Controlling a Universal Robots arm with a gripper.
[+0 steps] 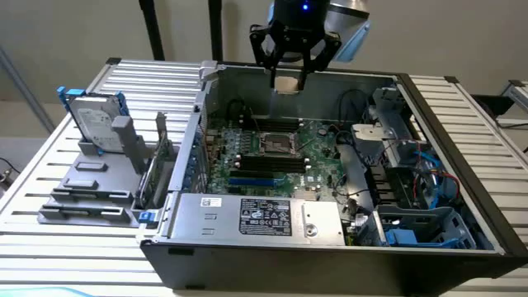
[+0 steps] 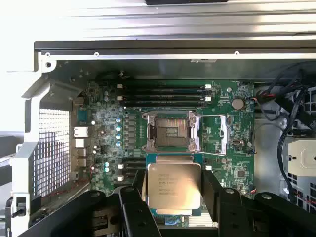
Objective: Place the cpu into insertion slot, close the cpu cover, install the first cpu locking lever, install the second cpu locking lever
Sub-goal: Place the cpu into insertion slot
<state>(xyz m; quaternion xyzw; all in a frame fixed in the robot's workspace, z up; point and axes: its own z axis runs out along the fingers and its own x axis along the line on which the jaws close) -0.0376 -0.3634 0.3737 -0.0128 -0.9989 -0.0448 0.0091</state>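
Pincer [image 1: 287,81] clamped on the cpu [image 2: 174,186], black fingers [image 2: 139,195] pressed against two opposite edges, pale metal face with faint print turned up toward the wrist camera, a thin green border showing around it. Hanging in the air over the open computer case [image 1: 330,266], close to its far wall, clear of everything inside. Well below the pincer, on the green motherboard [image 1: 318,162]: the insertion slot [image 2: 170,132], uncovered, dark contact field bare, nothing seated in it, lying not straight under the cpu but a little off to one side. Silvery metal along two flanks of the slot; the cpu cover [image 2: 195,131] seemingly swung up off it and seen edge-on along one flank, though hard to tell for certain. Beyond the slot, farther from the pincer, long black memory slots [image 2: 163,93] in parallel rows, and past their end a round coin battery [image 2: 238,103]. Far below the pincer, at the case's near end, a grey power supply [image 1: 206,213] with a black label. Well away from the pincer at the exterior view's left, outside the case, a hard drive [image 1: 93,117] standing upright in a grey rack [image 1: 91,185] on the slatted table [image 1: 49,247]. Cpu not yet placed.
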